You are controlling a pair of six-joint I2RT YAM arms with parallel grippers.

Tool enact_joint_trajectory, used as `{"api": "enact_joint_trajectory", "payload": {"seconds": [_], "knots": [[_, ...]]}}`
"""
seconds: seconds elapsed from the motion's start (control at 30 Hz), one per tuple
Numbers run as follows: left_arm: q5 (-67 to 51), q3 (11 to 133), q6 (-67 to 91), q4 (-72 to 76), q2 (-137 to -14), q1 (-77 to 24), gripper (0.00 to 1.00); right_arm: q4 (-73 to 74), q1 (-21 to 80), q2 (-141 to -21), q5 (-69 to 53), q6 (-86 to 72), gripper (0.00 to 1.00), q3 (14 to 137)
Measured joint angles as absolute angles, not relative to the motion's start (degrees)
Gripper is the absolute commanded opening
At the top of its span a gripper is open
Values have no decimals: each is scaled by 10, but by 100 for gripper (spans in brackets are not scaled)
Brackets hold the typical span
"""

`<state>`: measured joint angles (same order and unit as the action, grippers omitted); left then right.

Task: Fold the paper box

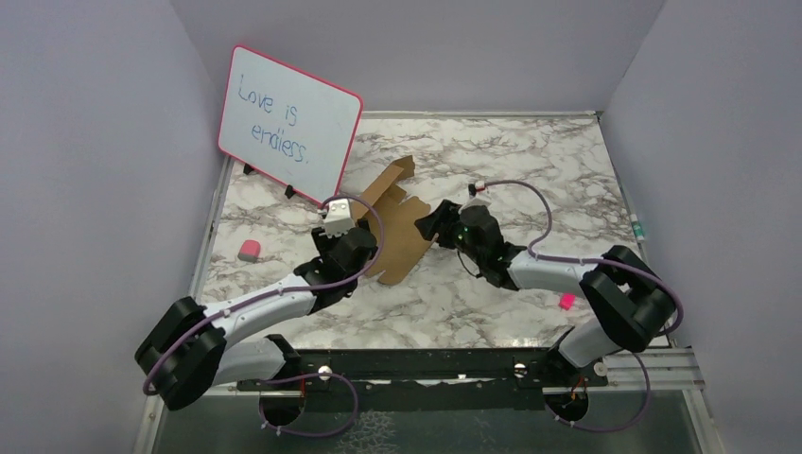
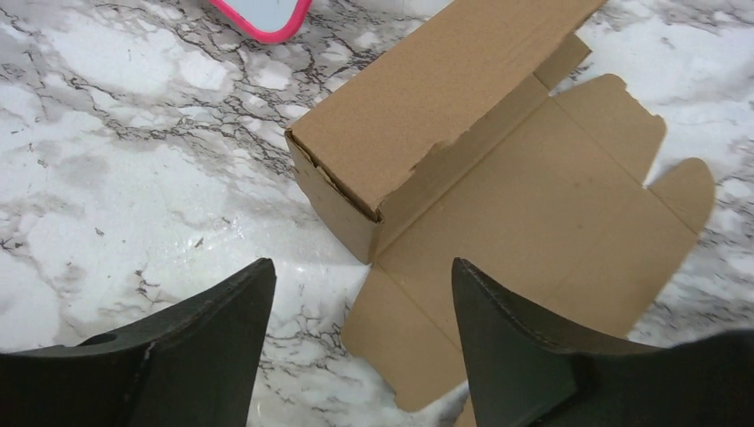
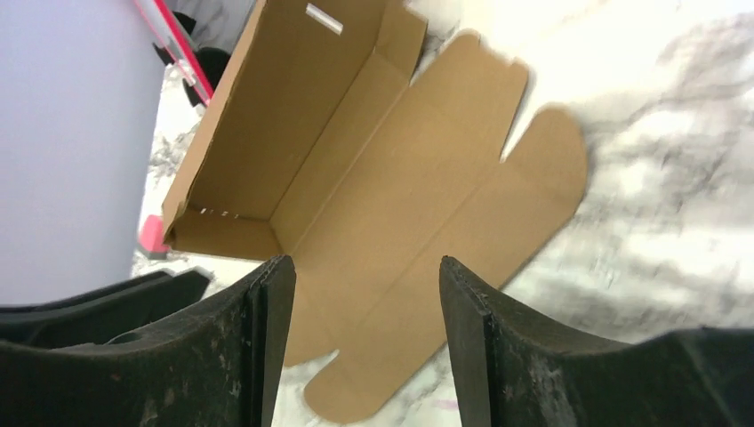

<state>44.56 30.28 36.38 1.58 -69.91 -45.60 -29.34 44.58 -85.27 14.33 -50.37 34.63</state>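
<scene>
The fold is partway done. The box [image 1: 405, 236] lies on the table [image 1: 530, 170], with the whiteboard [image 1: 288, 118] just behind it to the left. 1 long wall stands up along the box's far-left side, with a short end tab turned in at its near corner. The base and the wide panel with 2 rounded ears lie flat, spreading toward the box's right side.

The left gripper [image 2: 362, 264] has its jaws spread and holds nothing; only marble and the box's near corner show between them. The right gripper [image 3: 364, 260] is likewise released, with the flat panel in the gap but not pinched.

This looks like a pause between grasps. The next move likely calls for 1 finger to slip under a flat edge and lift it along its crease while the other gripper steadies the raised wall so it does not flop back.

The left arm reaches forward to the box's left edge, wrist tipped down. The right arm bends in from the box's right, low, with its fingers aimed across the panel.
</scene>
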Motion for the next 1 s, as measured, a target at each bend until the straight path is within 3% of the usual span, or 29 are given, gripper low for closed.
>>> {"api": "enact_joint_trajectory", "payload": {"seconds": [0.3,0.53,0.8,1.0], "knots": [[373,344,316,-54,-610,-442,82,-292,312,-987,-32,-323,65,460],[292,392,276,-48,-610,-335,82,-251,282,-1090,-83,-248,65,584],[185,444,254,-16,-683,-243,82,-215,267,-1175,-151,-210,59,671],[119,469,243,-8,-735,-201,82,-218,265,-1175,-212,-225,51,646]]}}
